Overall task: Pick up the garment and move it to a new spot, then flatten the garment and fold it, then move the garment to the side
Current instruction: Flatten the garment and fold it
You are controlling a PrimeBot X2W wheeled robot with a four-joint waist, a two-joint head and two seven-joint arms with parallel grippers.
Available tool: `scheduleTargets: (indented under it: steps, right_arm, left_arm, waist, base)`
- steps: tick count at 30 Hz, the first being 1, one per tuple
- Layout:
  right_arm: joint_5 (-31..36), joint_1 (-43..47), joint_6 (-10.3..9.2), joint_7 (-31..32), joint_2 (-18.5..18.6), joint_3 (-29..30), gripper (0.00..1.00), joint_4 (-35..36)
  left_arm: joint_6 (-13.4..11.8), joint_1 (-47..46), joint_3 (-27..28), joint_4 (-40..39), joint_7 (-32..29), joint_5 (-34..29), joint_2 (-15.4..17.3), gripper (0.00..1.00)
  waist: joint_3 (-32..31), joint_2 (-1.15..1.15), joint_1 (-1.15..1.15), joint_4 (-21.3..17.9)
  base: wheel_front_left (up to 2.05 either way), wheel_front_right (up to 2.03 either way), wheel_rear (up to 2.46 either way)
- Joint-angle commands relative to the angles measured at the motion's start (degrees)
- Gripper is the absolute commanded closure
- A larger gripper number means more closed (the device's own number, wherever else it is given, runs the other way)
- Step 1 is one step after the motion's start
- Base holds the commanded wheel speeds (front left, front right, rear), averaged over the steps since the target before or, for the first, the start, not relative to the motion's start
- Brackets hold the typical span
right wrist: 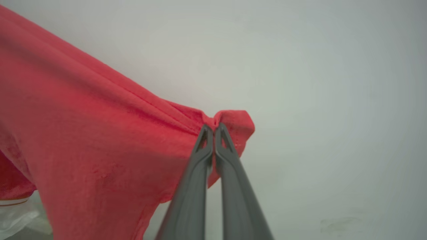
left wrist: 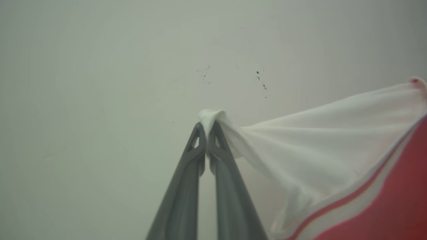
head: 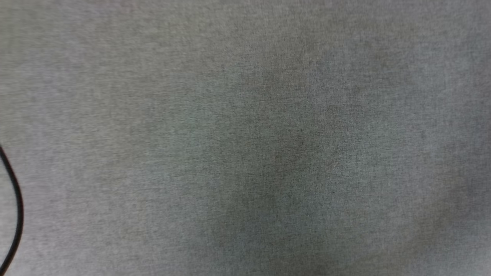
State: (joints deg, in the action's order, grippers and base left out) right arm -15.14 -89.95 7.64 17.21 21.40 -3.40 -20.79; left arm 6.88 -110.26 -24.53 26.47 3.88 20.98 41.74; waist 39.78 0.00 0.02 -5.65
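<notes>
The garment (right wrist: 83,133) hangs in the air, stretched between our two arms. It is a red jersey with a white sleeve and striped red-and-white trim. In the left wrist view the left claw (left wrist: 207,128) is pinched fully closed on a bunched tip of the white sleeve, and the cloth fans away from it toward the red body. In the right wrist view the right claw (right wrist: 214,128) is likewise clamped tight, on a fold of red fabric at an edge, and the body sags below it. Behind the cloth in both wrist views is a plain pale wall (left wrist: 100,66) with a few dark specks (left wrist: 262,81).

The head view looks down on a grey woven surface, which we take to be the table (head: 245,115), with a black cable (head: 17,207) curving in at its left edge.

We judge that we are in the first step, with the jersey lifted and not yet set down. The next move calls for carrying it over the new spot with both grips held. We then lower it evenly so that it lands spread rather than heaped.
</notes>
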Motion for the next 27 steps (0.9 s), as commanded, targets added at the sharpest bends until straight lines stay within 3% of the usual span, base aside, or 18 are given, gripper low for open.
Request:
scheduleTargets:
  steps: [1, 7, 13, 20, 27]
  right_arm:
    - [1.50, -2.46, -0.29, -2.10, -0.03, 1.36, 1.00, -3.45]
    - [5.80, -9.25, -0.29, -9.53, -2.10, 2.46, 1.00, -13.80]
    - [7.20, -8.88, -0.28, -14.87, -3.43, 1.25, 1.00, -21.24]
    - [4.29, -1.93, -0.21, -21.74, -5.56, -1.06, 1.00, -26.57]
    - [-0.23, 10.16, -0.20, -25.85, -6.68, -4.60, 1.00, -28.86]
  left_arm:
    - [-0.35, -3.12, 0.22, 3.38, 2.29, -0.95, 0.15, 1.00]
    - [-0.08, -7.48, -0.87, 14.02, 8.99, -1.02, -3.57, 1.00]
    - [0.25, -0.27, -0.69, 17.54, 11.28, 1.74, -7.15, 1.00]
    - [0.45, 17.66, 1.97, 8.42, 11.40, 3.29, -11.13, 1.00]
    - [-0.34, 41.16, 5.46, -3.07, 11.36, 3.07, -15.51, 1.00]
  waist:
    - [1.16, 0.00, -0.02, -0.44]
    - [2.96, 0.00, -0.02, 0.52]
    - [3.87, 0.00, -0.02, 2.43]
    - [0.98, 0.00, -0.02, 4.38]
    - [-6.56, 0.00, -0.02, 5.61]
  base:
    - [0.00, 0.00, 0.00]
    - [0.00, 0.00, 0.00]
    - [0.00, 0.00, 0.00]
    - [0.00, 0.00, 0.00]
    - [0.00, 0.00, 0.00]
